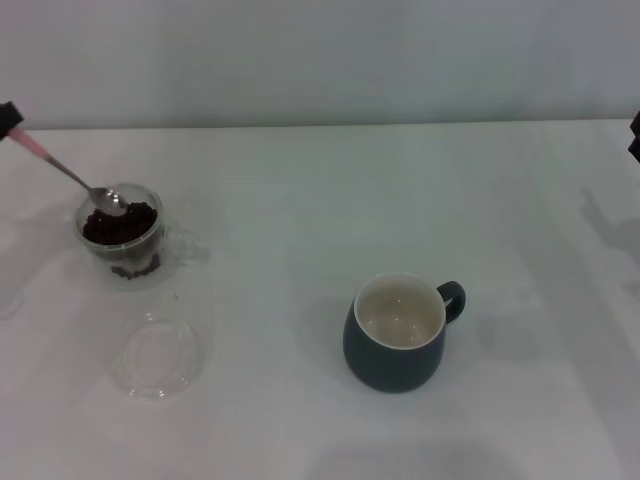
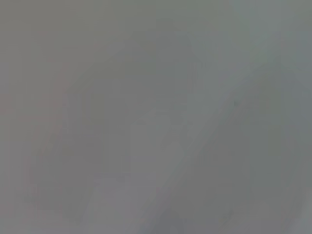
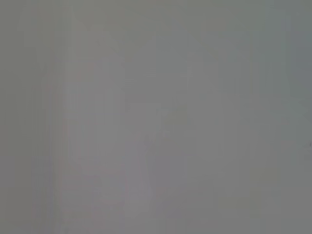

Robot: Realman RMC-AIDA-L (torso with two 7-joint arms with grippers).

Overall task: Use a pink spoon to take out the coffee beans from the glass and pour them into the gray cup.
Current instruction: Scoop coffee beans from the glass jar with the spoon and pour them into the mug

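Note:
The glass stands at the left of the white table, holding the coffee beans. The pink spoon slants down from the upper left, its silver bowl just above the beans at the glass's rim. My left gripper shows only as a dark tip at the left edge, shut on the spoon's pink handle. The gray cup stands upright right of centre, its inside empty and its handle to the right. My right gripper is a dark sliver at the right edge. Both wrist views show only grey blur.
A flat, shallow clear glass dish lies on the table just in front of the glass. The white table runs back to a pale wall.

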